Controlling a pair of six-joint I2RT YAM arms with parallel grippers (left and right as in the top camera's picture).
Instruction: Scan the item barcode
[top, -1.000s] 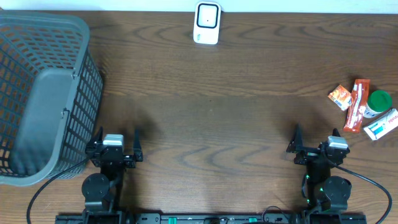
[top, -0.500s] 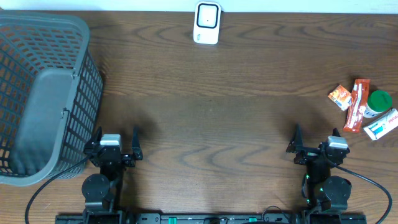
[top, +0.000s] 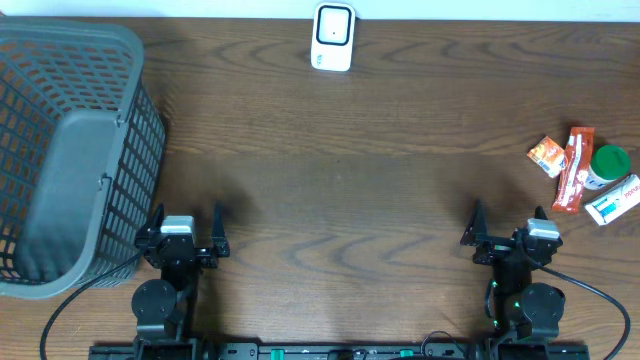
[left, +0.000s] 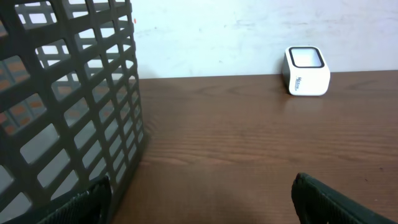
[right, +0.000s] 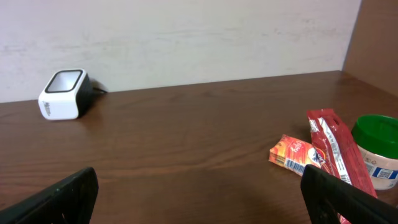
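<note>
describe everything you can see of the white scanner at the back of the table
The scanner is a small white box with rounded corners, plastic by its look, with a dark-framed window on its slanted top and small lettering on one side. It stands upright and alone on the wooden table by the far edge, close to the wall. A dark cable seems to leave its back.

Swirling grain is shown by the dark brown wooden table (top: 380, 180). The grey plastic basket (top: 135, 170) is latticed; the small boxy scanner (top: 333, 36) is white (black-framed face). An orange flat packet (top: 547, 155), a red long sachet (top: 574, 168), a green-lidded white jar (top: 609, 162) and a white-and-blue carton (top: 612, 203) are seen.
</note>
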